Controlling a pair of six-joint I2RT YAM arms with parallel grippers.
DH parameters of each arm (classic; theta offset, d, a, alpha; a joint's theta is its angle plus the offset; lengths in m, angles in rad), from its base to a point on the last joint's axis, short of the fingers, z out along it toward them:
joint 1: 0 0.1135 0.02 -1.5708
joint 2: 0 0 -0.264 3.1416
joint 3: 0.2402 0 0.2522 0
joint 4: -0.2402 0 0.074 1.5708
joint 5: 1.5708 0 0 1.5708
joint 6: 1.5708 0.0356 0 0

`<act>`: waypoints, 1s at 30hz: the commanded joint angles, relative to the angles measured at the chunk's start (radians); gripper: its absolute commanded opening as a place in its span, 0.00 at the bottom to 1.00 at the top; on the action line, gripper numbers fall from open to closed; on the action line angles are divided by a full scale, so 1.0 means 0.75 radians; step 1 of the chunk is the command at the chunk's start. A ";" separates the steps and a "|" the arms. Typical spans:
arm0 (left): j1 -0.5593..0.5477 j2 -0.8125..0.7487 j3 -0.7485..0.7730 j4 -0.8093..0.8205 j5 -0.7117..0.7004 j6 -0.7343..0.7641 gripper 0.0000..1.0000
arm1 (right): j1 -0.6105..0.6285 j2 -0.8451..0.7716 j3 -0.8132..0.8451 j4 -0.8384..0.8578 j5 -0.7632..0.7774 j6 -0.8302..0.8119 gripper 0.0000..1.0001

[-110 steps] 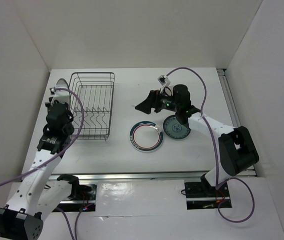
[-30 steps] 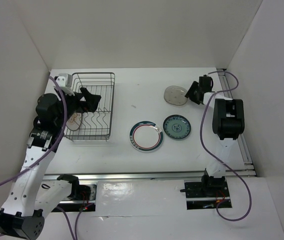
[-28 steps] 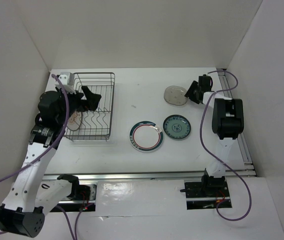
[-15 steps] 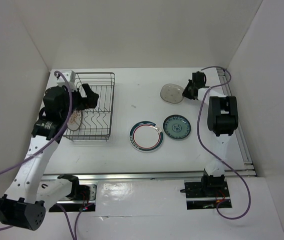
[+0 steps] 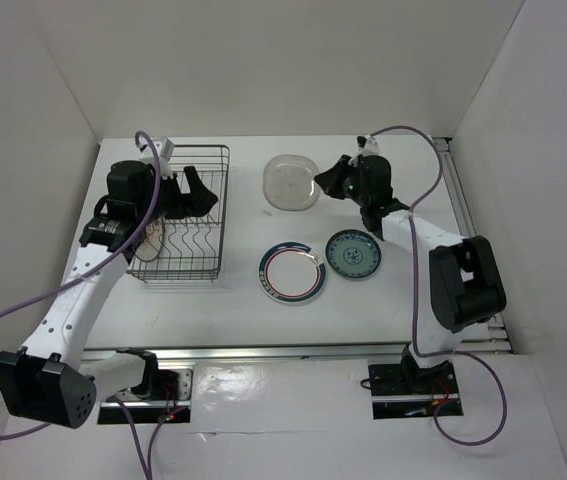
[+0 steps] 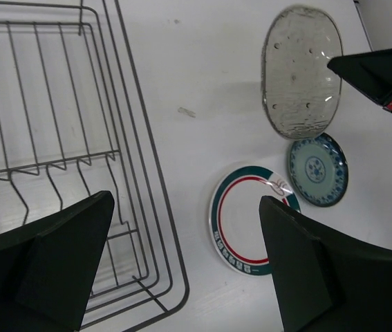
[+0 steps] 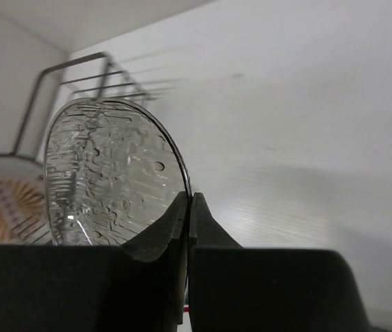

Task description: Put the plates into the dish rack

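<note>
One of four loaded: orange-centred plate sits inside dish rack, at its left side. Right gripper is clenched on the rim of the grey plate, held just right of the rack. Left gripper hangs over the rack, jaws spread, empty. Red-and-teal plate and blue-green plate lie flat further right of the rack. Judged three left to slot.
</note>
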 commanded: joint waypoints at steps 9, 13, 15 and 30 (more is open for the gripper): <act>0.005 0.026 0.026 0.113 0.210 -0.037 0.98 | 0.261 -0.123 -0.116 0.405 -0.263 0.034 0.00; 0.005 0.050 0.026 0.113 0.242 -0.037 0.97 | 0.287 -0.123 -0.128 0.485 -0.296 0.083 0.00; 0.005 0.050 0.026 0.113 0.257 -0.037 0.95 | 0.301 -0.111 -0.128 0.520 -0.313 0.110 0.00; 0.005 0.075 0.026 0.125 0.298 -0.013 0.03 | 0.455 -0.025 0.039 0.552 -0.298 0.126 0.00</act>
